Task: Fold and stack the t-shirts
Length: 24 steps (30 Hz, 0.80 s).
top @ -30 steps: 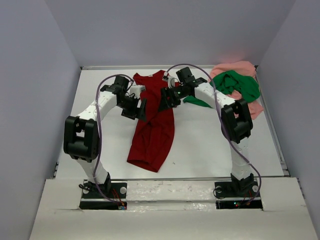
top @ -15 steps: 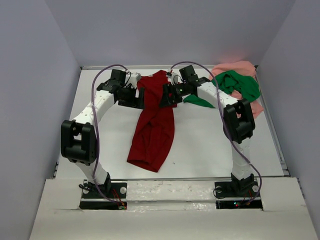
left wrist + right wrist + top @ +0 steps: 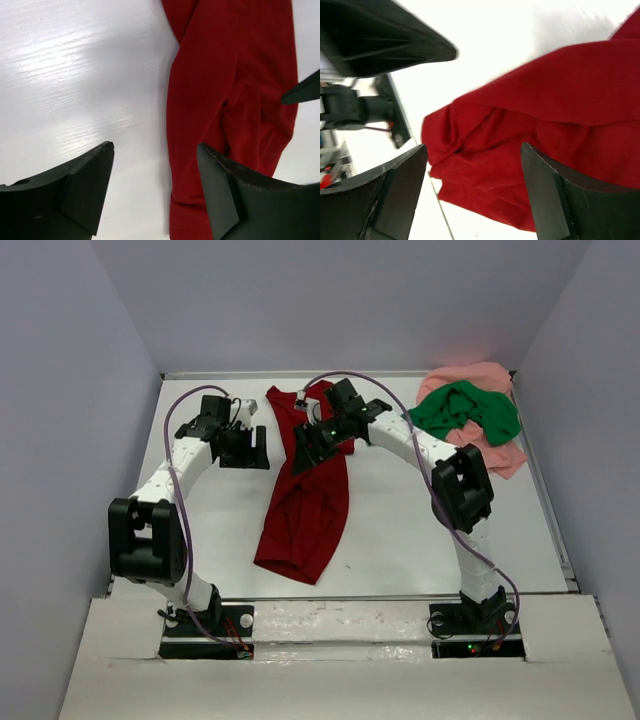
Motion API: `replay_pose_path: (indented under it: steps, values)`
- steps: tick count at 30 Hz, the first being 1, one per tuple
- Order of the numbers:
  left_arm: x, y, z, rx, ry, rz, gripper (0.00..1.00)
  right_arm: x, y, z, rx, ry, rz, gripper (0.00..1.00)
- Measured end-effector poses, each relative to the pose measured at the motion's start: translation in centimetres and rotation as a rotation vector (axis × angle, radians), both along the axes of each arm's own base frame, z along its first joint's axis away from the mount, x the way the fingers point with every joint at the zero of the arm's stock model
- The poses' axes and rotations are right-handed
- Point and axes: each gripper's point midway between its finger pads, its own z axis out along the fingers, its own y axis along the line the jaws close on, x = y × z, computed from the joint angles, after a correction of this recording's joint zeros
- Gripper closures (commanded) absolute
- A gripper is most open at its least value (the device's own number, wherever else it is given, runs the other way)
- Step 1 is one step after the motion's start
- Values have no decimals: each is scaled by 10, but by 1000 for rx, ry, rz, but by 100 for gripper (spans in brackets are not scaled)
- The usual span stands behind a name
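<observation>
Left gripper (image 3: 155,156): released, empty, beside the dark red t-shirt's (image 3: 305,505) left edge.
Right gripper (image 3: 474,152): released, hiding its upper part.
Pink t-shirt (image 3: 478,372): half buried under green t-shirt (image 3: 468,408).

Lab cell: plain grey walls (image 3: 350,300), white table (image 3: 400,530).

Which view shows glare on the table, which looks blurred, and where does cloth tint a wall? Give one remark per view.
Left wrist view: streaky glare on the white table, while the dark red t-shirt is sharp. Right wrist view: the table is washed out to plain white and the red cloth's edges are soft. Top view: even light, with a faint pink glow on the back wall above the salmon pink t-shirt.
</observation>
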Motion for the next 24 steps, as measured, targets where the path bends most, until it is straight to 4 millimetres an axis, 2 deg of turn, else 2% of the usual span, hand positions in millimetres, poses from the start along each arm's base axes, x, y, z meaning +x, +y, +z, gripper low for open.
replay_pose_path:
  steps: [1, 4, 7, 9, 14, 16, 17, 19, 21, 23, 24]
  values:
    - [-1, 0, 4, -4, -11, -2, 39, 0, 0, -4, -21, -15, -6, 19]
    - [-5, -4, 11, -30, -39, -16, 43, 6, -7, -14, -76, -43, -30, 18]
    - [-22, -10, 8, -69, -17, -46, 43, 18, -24, -22, -127, -64, -73, 18]
    - [-27, -14, 6, -88, -4, -66, 43, 25, -41, -27, -158, -65, -106, 18]
    - [-42, -23, -4, -135, 40, -110, 37, 28, -66, -25, -172, -51, -120, 19]
    - [-48, -29, -4, -159, 50, -137, 32, 21, -68, -23, -166, -39, -88, 20]
    - [-50, -34, -2, -177, 50, -160, 26, 15, -68, -22, -166, -29, -64, 20]
    - [-54, -41, 2, -198, 44, -198, 26, 7, -71, -20, -171, -19, -44, 20]
    - [-57, -45, 10, -199, 34, -226, 21, 0, -76, -15, -171, -24, -40, 19]
    - [-52, -47, 25, -191, 10, -240, 19, -5, -87, 6, -179, -82, -68, 18]
    - [-42, -45, 41, -170, -42, -235, 19, -5, -90, 17, -175, -111, -81, 18]
